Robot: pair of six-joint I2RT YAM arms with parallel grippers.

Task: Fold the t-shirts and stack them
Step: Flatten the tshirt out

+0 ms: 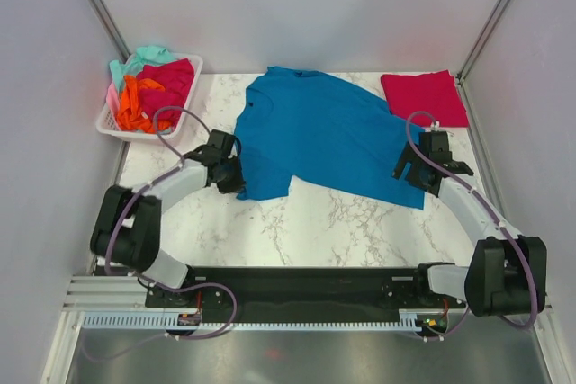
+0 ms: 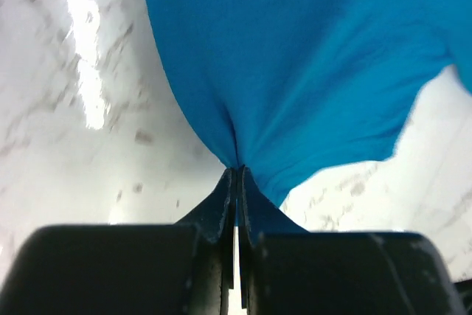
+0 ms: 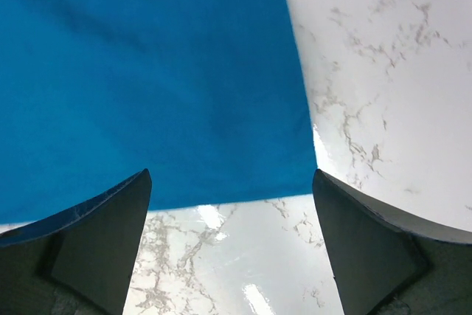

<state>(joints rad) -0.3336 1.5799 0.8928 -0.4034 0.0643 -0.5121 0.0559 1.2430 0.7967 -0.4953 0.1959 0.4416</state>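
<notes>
A teal-blue t-shirt [image 1: 324, 137] lies spread on the marble table, collar toward the back. My left gripper [image 1: 228, 177] is shut on the shirt's near left edge; in the left wrist view the blue cloth [image 2: 310, 64] runs up from the pinched fingertips [image 2: 238, 171]. My right gripper [image 1: 416, 174] is open over the shirt's near right corner; in the right wrist view the cloth's corner [image 3: 155, 86] lies just beyond the spread fingers [image 3: 232, 189]. A folded crimson shirt [image 1: 423, 97] lies at the back right.
A white plastic basket [image 1: 189, 96] at the back left holds orange, magenta, mint and pink shirts [image 1: 148, 92]. Grey walls and metal posts enclose the table. Bare marble [image 1: 342, 222] lies between the blue shirt and the arm bases.
</notes>
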